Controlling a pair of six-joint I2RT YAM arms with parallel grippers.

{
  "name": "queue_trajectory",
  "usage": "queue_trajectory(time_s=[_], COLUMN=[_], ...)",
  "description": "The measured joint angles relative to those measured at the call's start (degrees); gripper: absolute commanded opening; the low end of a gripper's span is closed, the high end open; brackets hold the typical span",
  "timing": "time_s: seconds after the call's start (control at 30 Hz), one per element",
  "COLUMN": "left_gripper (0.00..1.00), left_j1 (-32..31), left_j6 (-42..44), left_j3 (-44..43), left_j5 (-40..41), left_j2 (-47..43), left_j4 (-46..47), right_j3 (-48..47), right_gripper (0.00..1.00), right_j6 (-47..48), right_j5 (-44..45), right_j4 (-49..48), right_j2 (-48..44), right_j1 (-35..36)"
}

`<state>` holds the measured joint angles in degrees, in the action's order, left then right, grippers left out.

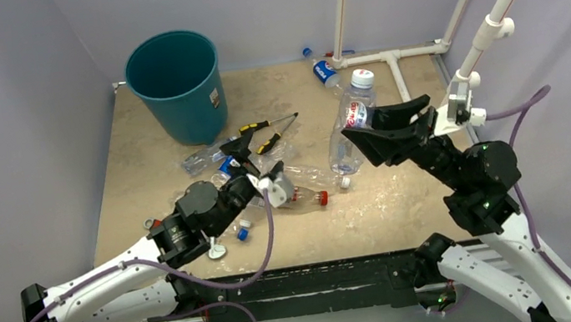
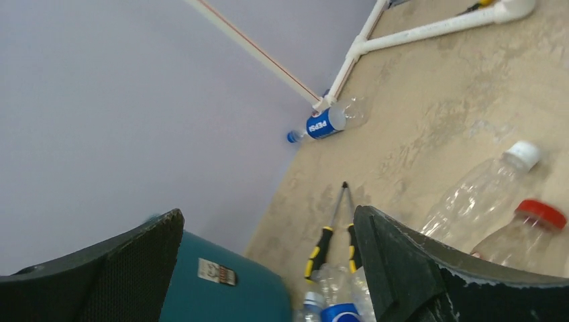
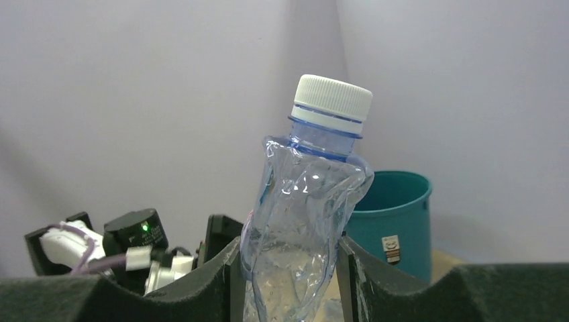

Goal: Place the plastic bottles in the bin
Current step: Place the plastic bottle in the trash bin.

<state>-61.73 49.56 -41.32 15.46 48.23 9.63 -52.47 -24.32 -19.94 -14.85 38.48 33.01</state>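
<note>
top view: the round teal-green plastic bin [image 1: 174, 84] stands upright at the 11 o'clock corner of the tan table [image 1: 406, 203]. the left gripper [image 1: 257, 161] hovers over a loose cluster of small clear plastic bottles [image 1: 308, 196] near the table's centre, its fingers spread apart and gripping nothing. two yellow-and-black screwdrivers [image 1: 271, 132] lie at its 12 o'clock. at the cluster's 3 o'clock the right gripper [image 1: 385, 126] is clamped on a crumpled clear plastic bottle [image 1: 350, 118] with a white cap, cap uppermost. a blue-labelled pepsi bottle [image 1: 325, 73] lies at 1 o'clock, beside a white pipe frame [image 1: 389, 54].

left wrist view: the black fingers [image 2: 100, 282] stand wide apart (nothing sits between them). the bin's wall [image 2: 255, 295] with its white sticker shows at 7 o'clock, the screwdrivers [image 2: 321, 247] at 6 o'clock, and the pepsi bottle [image 2: 325, 125] on its side by the wall. two more clear bottles, one white-capped and one red-capped, lie at 4 o'clock.

right wrist view: both fingers [image 3: 225, 282] press the dented sides of the crumpled bottle [image 3: 305, 221], which leans slightly towards 1 o'clock. the bin [image 3: 396, 208] stands behind it at 3 o'clock, apart from it.
</note>
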Motion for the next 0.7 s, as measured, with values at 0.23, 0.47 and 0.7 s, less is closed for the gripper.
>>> queue_trajectory(time_s=[0.23,0.47,0.7], left_gripper=[0.99,0.99,0.99], left_j1=[1.2,2.3,7.6], left_j6=[-30.7,-59.0,-77.3], left_j3=[-6.9,-11.7,-9.5], left_j5=[-1.2,-6.0,-8.3], left_j2=[5.8,8.7,6.2], left_j4=[-2.4,0.1,6.4], right_j3=[9.3,13.7,14.3], right_gripper=[0.4,0.4,0.4], right_j6=[5.3,7.7,9.4], right_j5=[4.1,7.5,13.4], right_j4=[2.5,5.4,3.5], right_j2=[-5.1,-6.0,-4.9], right_j1=[0.1,1.6,11.3])
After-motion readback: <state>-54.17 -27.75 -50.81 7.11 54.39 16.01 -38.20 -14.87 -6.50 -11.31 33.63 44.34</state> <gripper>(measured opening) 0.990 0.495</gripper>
